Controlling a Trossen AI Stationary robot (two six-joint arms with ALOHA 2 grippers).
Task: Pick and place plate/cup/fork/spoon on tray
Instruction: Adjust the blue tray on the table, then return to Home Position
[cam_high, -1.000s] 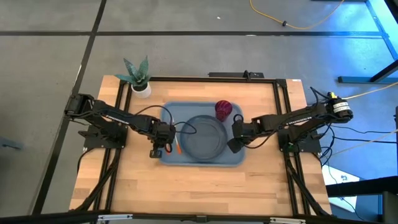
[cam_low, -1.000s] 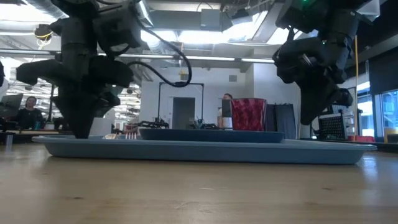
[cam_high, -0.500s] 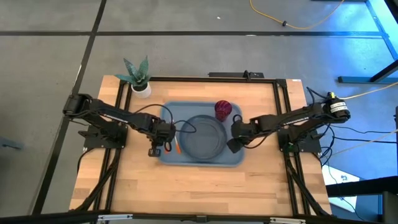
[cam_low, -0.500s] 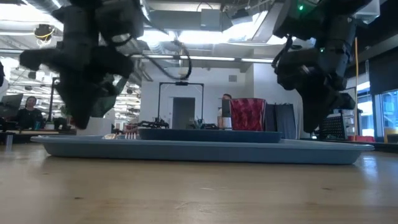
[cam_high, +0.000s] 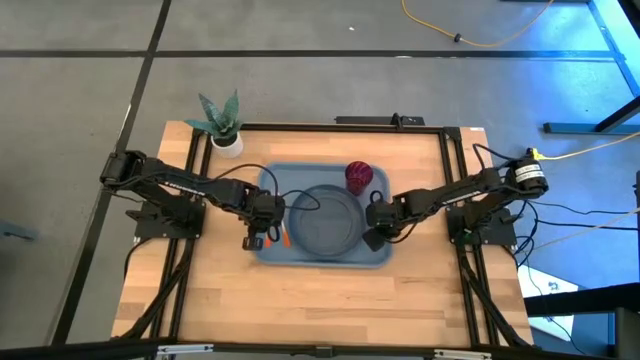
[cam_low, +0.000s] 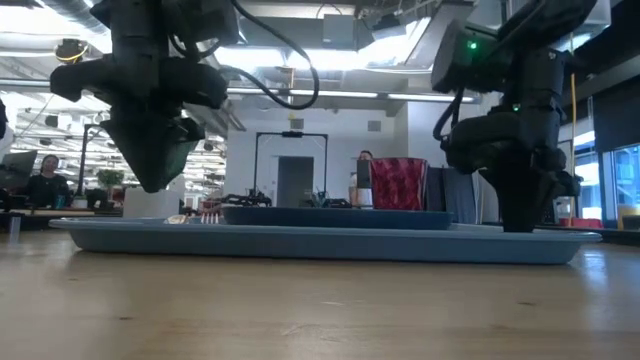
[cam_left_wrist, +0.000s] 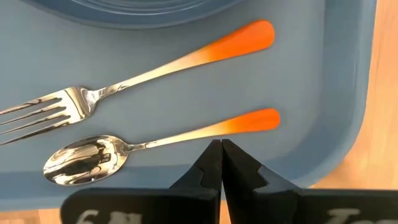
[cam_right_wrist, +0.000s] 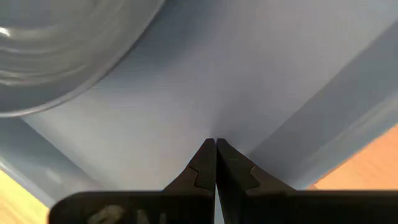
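The tray (cam_high: 377, 256) lies mid-table with the plate (cam_high: 330, 218) on its floor and the dark red cup (cam_high: 359, 176) upright at its far right corner. Between the plate and the tray's left rim, the fork (cam_left_wrist: 143, 73) and the spoon (cam_left_wrist: 155, 142) lie flat side by side, orange handles the same way. My left gripper (cam_left_wrist: 221, 147) hangs shut above the spoon's handle end, clear of the tray (cam_left_wrist: 311, 74). My right gripper (cam_right_wrist: 215, 144) is shut, pointing steeply down at the tray's floor (cam_right_wrist: 249, 74) near the near right corner, beside the plate's rim (cam_right_wrist: 62, 56). My right gripper's shut fingertips (cam_low: 520, 226) are down at the level of the tray's rim, over its floor near the near right corner, coming steeply from above. I cannot tell whether they touch the floor.
A white pot with a green plant (cam_high: 226, 128) stands at the table's far left corner. Black frame rails (cam_high: 455, 180) run along the table's sides and far edge. Bare wood (cam_high: 320, 300) lies between the tray and the near edge.
My left gripper has risen from just above the tray's left part, staying shut. My right gripper has gone down toward the tray's floor near its right end and tipped more steeply, staying shut. Nothing on the tray has moved.
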